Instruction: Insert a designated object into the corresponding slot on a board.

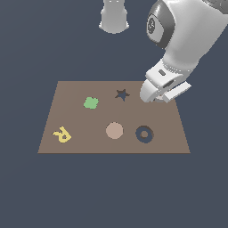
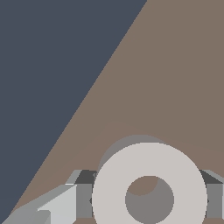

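- Wrist view: grey ring [image 2: 148, 188] pinched in gripper [image 2: 148, 200] above board [image 2: 175, 78].
- Exterior view: hovering near board's far right corner; ring slot [image 1: 144, 134] unfilled, insertion pending.

Yellow letter R [image 1: 62, 134] on board [image 1: 80, 142]

The wrist view's edge cuts off the grey ring [image 2: 148, 175]; the exterior view hides it.

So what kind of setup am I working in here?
A simulated shape-sorting bench, it seems: a flat brown board with a green clover, yellow R and navy ring slot on featureless dark ground. The gripper holds a grey ring.
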{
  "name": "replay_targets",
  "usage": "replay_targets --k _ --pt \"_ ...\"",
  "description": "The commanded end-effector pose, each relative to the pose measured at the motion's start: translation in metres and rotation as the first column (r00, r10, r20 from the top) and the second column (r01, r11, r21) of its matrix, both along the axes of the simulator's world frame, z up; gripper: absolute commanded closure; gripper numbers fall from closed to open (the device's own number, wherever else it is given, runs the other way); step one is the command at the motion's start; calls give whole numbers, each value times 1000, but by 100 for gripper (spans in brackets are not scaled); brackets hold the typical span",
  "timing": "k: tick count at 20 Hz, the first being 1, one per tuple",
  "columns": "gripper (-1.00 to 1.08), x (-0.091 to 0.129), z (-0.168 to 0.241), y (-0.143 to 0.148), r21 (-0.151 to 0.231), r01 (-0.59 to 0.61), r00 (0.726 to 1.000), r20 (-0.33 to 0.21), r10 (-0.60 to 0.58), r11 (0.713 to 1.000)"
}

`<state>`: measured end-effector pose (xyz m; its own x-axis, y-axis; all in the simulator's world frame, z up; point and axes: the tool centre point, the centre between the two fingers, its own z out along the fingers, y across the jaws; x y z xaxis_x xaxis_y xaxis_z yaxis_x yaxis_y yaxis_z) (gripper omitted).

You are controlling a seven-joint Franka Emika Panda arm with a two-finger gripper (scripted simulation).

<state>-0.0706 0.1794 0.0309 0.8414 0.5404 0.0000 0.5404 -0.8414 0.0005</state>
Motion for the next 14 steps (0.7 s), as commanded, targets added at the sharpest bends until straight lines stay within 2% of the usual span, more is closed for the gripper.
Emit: replay_targets --k 1,8,14 --pt "108 0 0 0 0 0 1000 0 0 1000" --pt "108 1 0 2 0 25 1000 0 -25 1000" --pt "108 6 0 7 0 103 995 0 -103 995"
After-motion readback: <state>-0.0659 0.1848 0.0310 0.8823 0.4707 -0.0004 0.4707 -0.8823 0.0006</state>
